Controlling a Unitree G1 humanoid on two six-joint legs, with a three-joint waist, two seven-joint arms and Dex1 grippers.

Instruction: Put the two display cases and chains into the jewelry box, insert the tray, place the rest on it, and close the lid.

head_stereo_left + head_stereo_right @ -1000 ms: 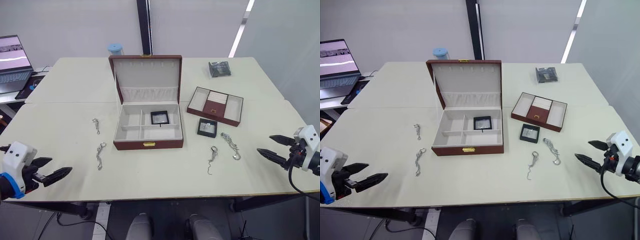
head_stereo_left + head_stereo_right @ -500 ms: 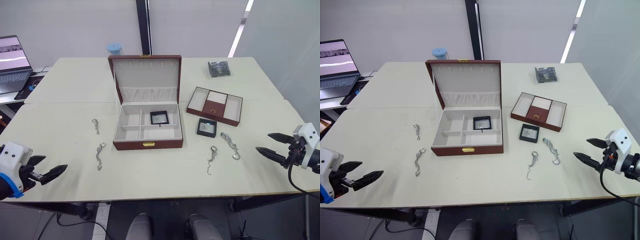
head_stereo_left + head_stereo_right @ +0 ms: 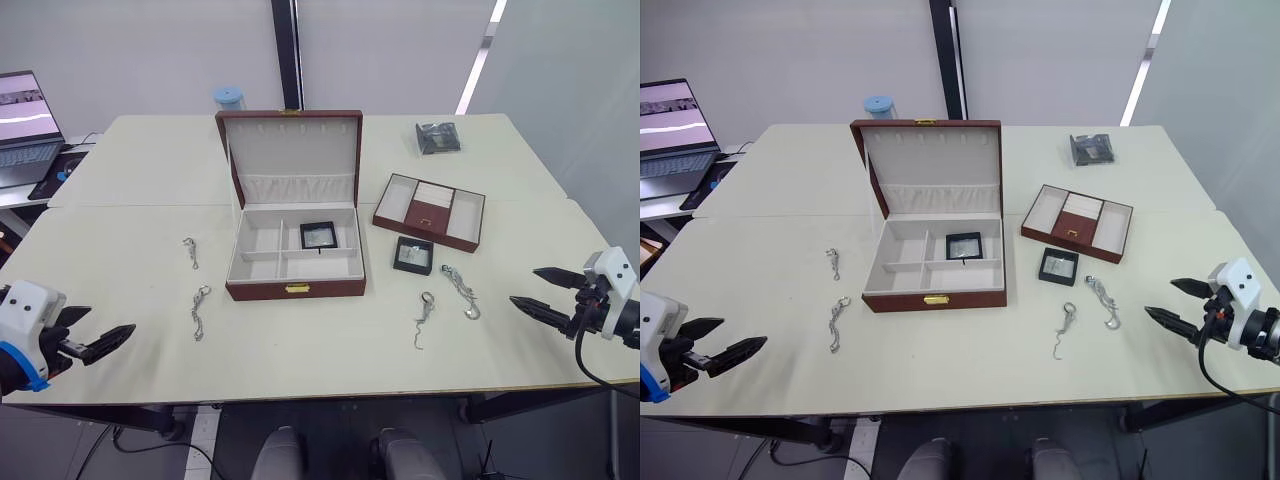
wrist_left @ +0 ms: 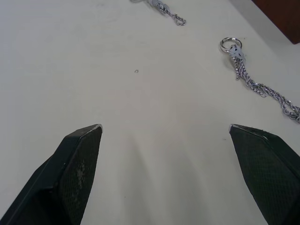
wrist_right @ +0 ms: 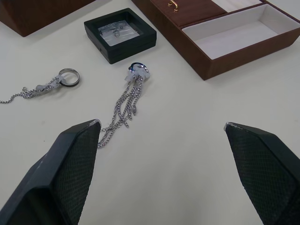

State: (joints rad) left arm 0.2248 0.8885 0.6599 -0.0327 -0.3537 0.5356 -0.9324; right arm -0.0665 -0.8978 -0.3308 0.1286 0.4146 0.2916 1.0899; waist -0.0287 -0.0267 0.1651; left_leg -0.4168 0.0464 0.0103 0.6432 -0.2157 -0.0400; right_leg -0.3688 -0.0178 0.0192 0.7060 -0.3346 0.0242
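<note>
Chains lie nearest on the worktop point(image 3: 300, 370): two on the robot's left, one point(image 3: 200, 310) just ahead of the left pincer point(image 3: 95, 345), another point(image 3: 190, 250) a little further; two on its right, one point(image 3: 424, 318) with a ring end and one point(image 3: 462, 290) with a tangle of strands. Both pincers hover low over the near edge with their jaws spread wide and nothing between them; the right pincer point(image 3: 540, 295) points toward the right-hand pair. Just beyond those chains sits the loose display case point(image 3: 414, 255), flat on the worktop, apart from the tray point(image 3: 430, 212) behind it. Left of it, the jewelry box point(image 3: 296, 258) stands open, its lid point(image 3: 291, 155) upright, and the other display case point(image 3: 318, 234) already rests in a rear compartment. Next, I judge, comes picking up chains, the left pincer on the left and the right pincer on the right; for the loose case later, come down squarely over it, straddle two opposite edges of the frame, not the window, and lift level so it clears the box wall. Thin chains will likely slip; pinching at the ring or the clasp should hold better. A dark packet point(image 3: 438, 137) lies at the far side
</note>
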